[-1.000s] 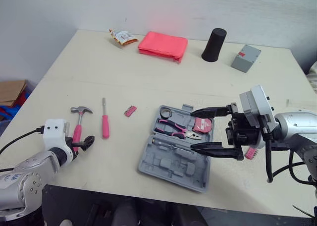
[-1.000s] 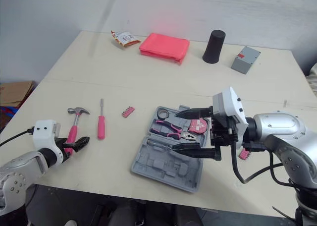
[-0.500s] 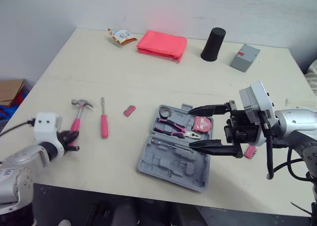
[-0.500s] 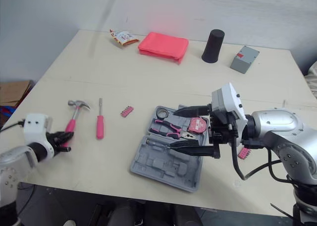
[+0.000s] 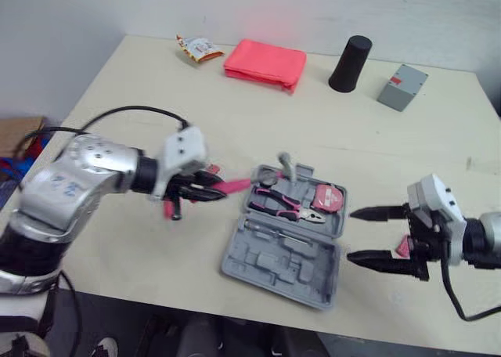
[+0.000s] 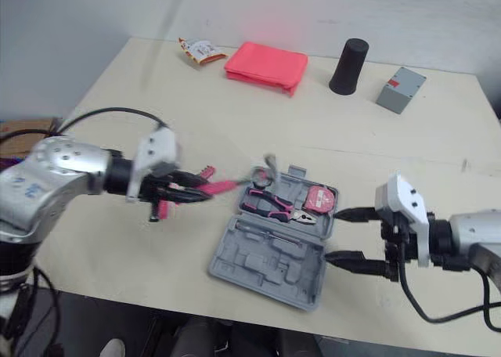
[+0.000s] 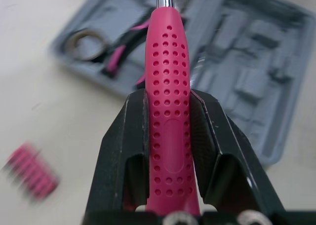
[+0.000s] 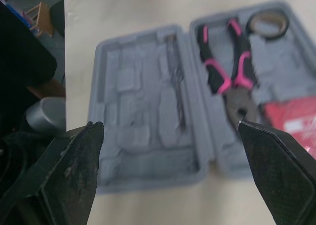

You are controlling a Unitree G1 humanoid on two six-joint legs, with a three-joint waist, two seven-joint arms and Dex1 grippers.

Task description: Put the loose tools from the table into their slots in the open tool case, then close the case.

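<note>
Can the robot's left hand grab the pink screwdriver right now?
Probably not yet. The left gripper is shut on the hammer, so its fingers are full. The screwdriver lies just below it, close by, but the hammer would likely have to go first.

The hammer (image 7: 166,136) is clamped by its pink handle in the left gripper (image 7: 167,94). Its head is smeared in the head views and cut off by the frame edge in the left wrist view. The screwdriver (image 5: 167,209) is largely covered by that gripper. A pink bit strip (image 5: 401,248), at 3 o'clock of the tool case (image 5: 282,255), is half hidden behind the right gripper (image 5: 351,234). In the right wrist view the case's slots are blurred and the red tape measure (image 8: 291,121) is cut by the edge.
</note>
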